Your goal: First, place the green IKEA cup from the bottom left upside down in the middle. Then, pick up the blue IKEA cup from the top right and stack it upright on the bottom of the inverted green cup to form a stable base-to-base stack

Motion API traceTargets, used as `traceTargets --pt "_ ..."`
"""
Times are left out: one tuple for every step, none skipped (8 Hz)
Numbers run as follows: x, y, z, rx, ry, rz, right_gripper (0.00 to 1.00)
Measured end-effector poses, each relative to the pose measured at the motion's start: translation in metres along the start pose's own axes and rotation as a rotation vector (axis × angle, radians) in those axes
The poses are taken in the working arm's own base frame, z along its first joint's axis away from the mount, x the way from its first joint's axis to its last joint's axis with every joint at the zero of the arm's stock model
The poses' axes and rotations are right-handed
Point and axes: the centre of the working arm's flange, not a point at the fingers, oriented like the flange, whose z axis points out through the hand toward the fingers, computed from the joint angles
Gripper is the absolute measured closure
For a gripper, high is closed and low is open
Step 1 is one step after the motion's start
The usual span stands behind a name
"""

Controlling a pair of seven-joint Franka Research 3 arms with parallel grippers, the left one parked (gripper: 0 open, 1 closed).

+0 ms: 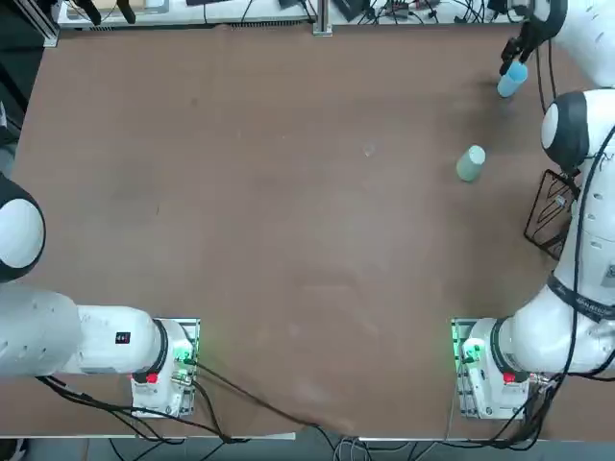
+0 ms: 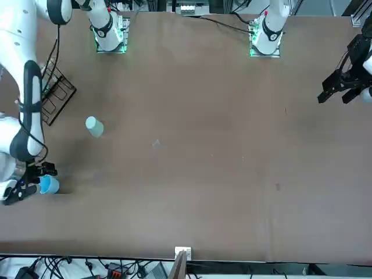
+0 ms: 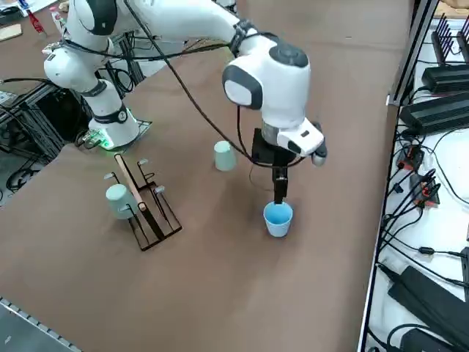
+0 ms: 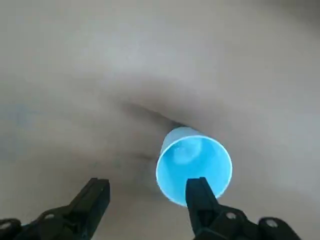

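On the brown table (image 1: 288, 240), the first thing I come to from the left is the green cup (image 1: 471, 163), right of the middle. It stands upside down, its closed base facing up, with nothing stacked on it.

A little farther right, and well over to the far side, is the blue cup (image 1: 512, 80), upright with its open mouth upward. The right gripper (image 4: 149, 181) is right there above it, jaws spread wide and nothing pinched between them. One finger overlaps the cup's rim in the wrist view; I can't tell whether it touches.

Farther right and nearer than both cups sits a black wire rack (image 3: 150, 213), partly under the arm from overhead. At its right side is a third cup (image 3: 121, 200), pale aqua.
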Motion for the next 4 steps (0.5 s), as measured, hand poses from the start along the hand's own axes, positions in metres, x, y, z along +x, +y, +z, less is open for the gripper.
traceTargets --pt "0.001 0.0 0.012 -0.005 -0.002 -0.026 0.08" --pt "0.001 0.001 0.024 -0.009 -0.005 -0.041 0.12" --pt "0.002 0.002 0.032 -0.014 -0.006 -0.046 0.27" --pt "0.001 0.002 0.038 -0.015 -0.008 -0.047 0.31"
